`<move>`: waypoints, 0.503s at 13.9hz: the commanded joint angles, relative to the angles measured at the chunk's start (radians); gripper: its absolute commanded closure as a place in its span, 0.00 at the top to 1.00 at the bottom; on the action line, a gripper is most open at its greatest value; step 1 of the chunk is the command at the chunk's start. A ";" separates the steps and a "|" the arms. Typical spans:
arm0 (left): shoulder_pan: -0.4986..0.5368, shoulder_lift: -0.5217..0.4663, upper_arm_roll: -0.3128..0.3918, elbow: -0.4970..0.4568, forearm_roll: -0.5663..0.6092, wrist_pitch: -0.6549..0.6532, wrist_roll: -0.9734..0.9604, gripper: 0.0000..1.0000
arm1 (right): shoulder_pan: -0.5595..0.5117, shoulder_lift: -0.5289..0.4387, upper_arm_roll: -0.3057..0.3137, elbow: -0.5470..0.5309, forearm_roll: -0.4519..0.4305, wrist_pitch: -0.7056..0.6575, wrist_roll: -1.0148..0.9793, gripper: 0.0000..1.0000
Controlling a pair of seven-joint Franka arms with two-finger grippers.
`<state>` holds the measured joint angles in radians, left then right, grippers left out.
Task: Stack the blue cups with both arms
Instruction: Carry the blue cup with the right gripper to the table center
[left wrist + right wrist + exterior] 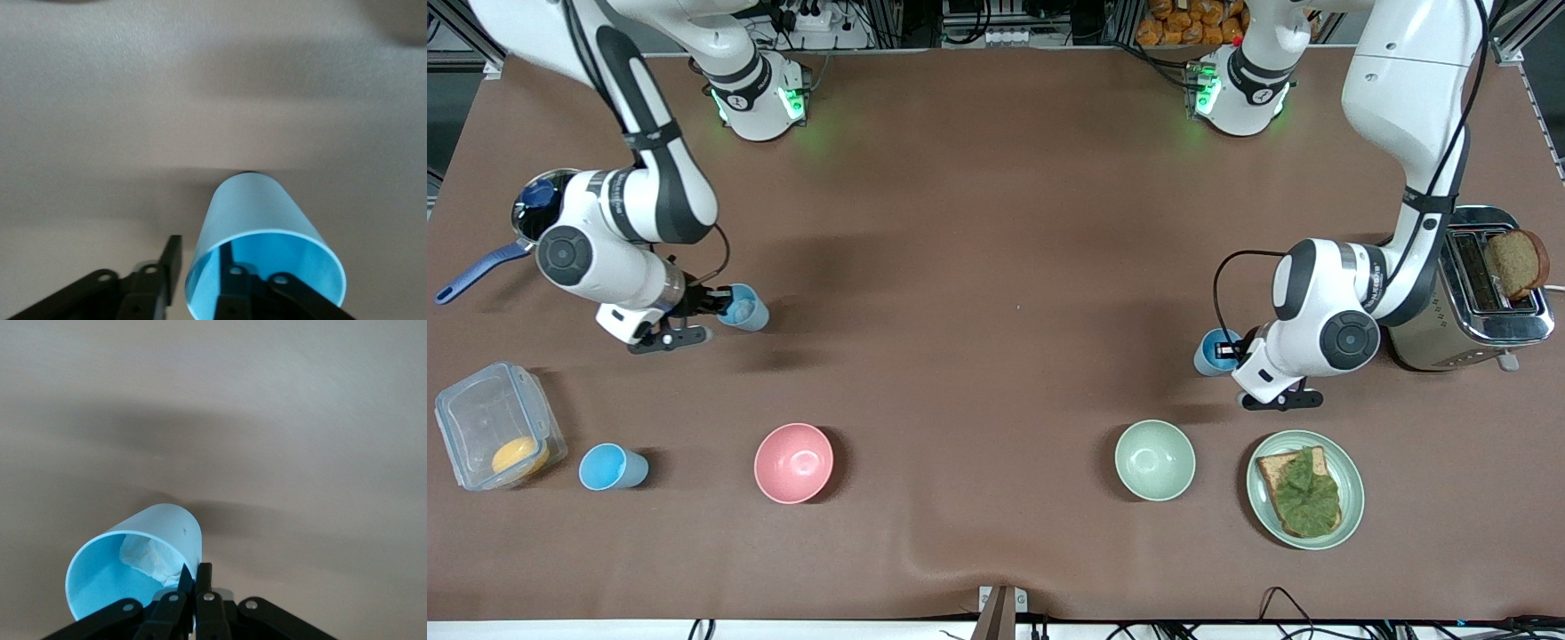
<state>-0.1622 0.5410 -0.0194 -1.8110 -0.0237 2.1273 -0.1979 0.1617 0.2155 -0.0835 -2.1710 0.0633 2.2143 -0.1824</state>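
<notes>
Blue cups: three in view. Right claw (713, 300) pinches the rim wall of one blue cup (743, 308), one finger inside, one outside, cup tilted with a whitish wad in it (152, 559). Left claw (1230, 348) is closing on a second cup (1213, 352) the same way, fingers (233, 287) straddling the rim. Third cup (611, 468) stands upright on the counter (978, 293), near the front edge, at 7 o'clock from the right claw.

Room: bare counter between the two claws. Clear lidded box (496, 424) touches nothing, just beside the third cup. Pink bowl (793, 462) at 5 o'clock from the right claw; green bowl (1154, 460) at 7 o'clock from the left claw, plate with toast (1304, 488) at 5. Toaster (1472, 289) close beside the left arm's wrist. Saucepan (534, 213) is partly hidden by the right arm.

Pose: both forearms come down from the bases, wrists bent, claws pointing toward the counter middle.
</notes>
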 commanded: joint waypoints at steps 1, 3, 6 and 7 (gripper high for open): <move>0.000 -0.001 0.006 0.025 -0.015 0.000 -0.015 0.00 | 0.096 -0.008 -0.004 0.126 0.033 -0.109 0.011 0.00; 0.009 -0.013 0.006 0.032 -0.013 0.000 -0.011 0.00 | 0.151 0.002 -0.005 0.181 0.071 -0.116 0.012 0.00; 0.012 -0.026 0.009 0.058 -0.015 -0.003 -0.005 0.00 | 0.252 0.062 -0.005 0.256 0.119 -0.113 0.122 0.00; 0.013 -0.035 0.010 0.062 -0.015 -0.006 -0.005 0.00 | 0.307 0.079 -0.005 0.272 0.118 -0.098 0.208 0.00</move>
<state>-0.1513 0.5331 -0.0119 -1.7572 -0.0238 2.1278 -0.1979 0.3833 0.2339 -0.0773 -1.9625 0.1618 2.1155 -0.0918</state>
